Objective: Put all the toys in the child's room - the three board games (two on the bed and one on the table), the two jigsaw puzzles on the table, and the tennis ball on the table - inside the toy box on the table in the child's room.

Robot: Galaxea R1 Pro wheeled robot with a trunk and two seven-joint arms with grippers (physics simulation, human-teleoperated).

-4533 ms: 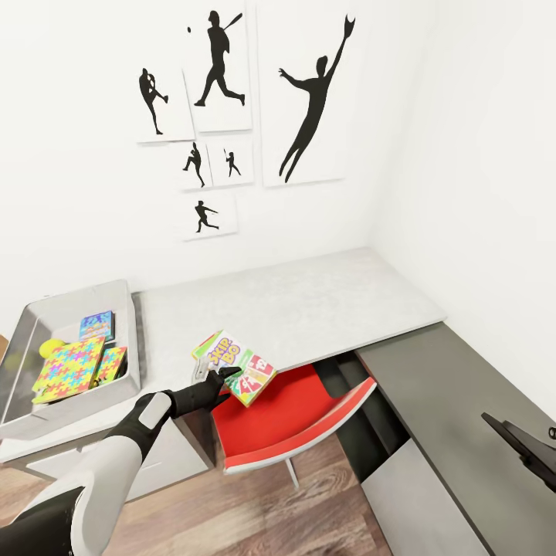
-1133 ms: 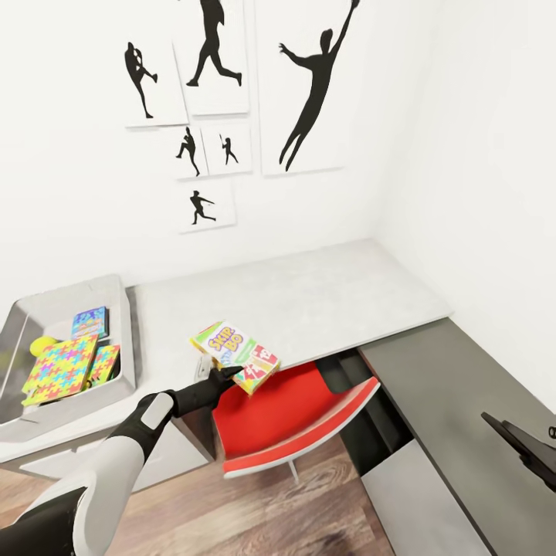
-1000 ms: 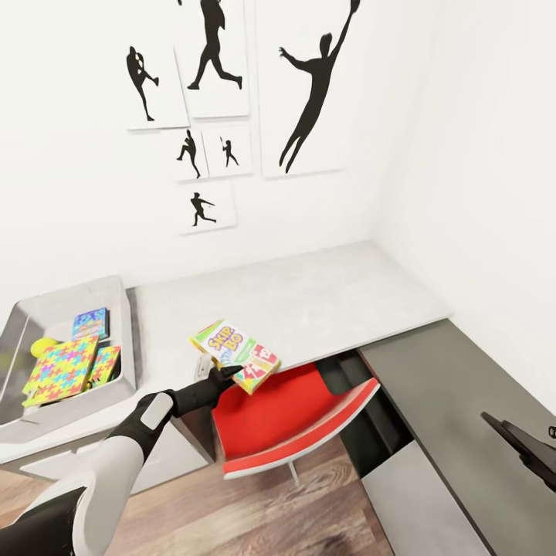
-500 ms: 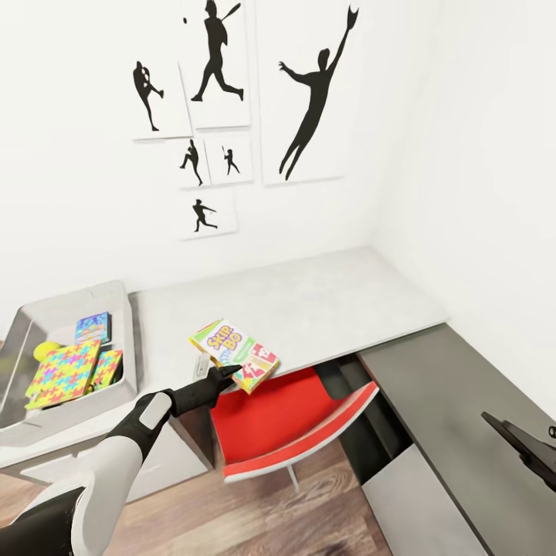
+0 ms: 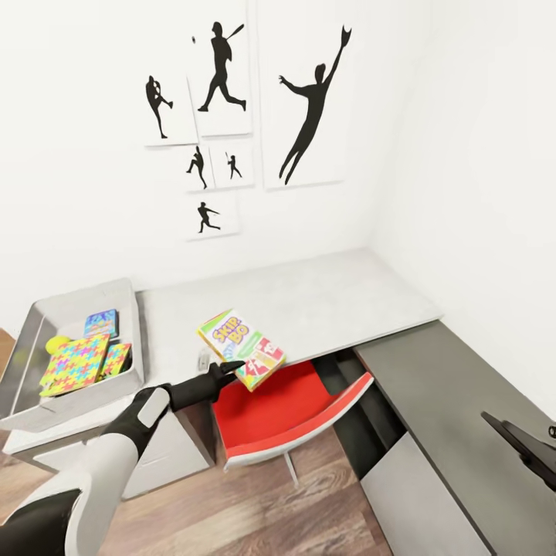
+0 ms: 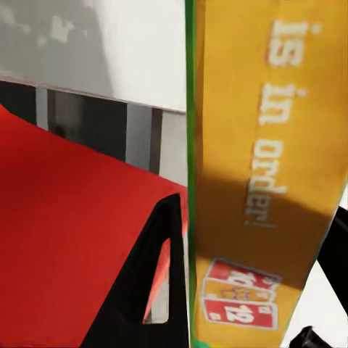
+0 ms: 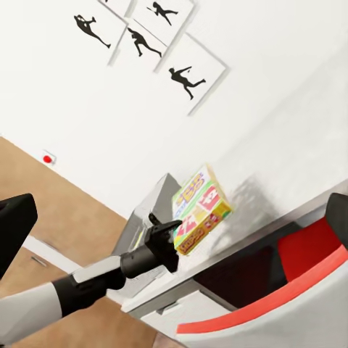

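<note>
Above the desk [image 5: 309, 301] edge and red chair [image 5: 278, 409], the green-red-yellow board game [image 5: 241, 348] is held clamped in the left pincer [image 5: 224, 371] by its near corner. With the toy box [image 5: 31, 401] well apart at nine o'clock, the tilted box could be levered loose in transit; the right pincer is open and empty

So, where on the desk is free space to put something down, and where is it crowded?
The light grey top of the table is bare from the toy box across to the right wall. The lower dark grey section is bare too. The toy box is crowded: jigsaw puzzles, tennis ball and a blue board game.
</note>
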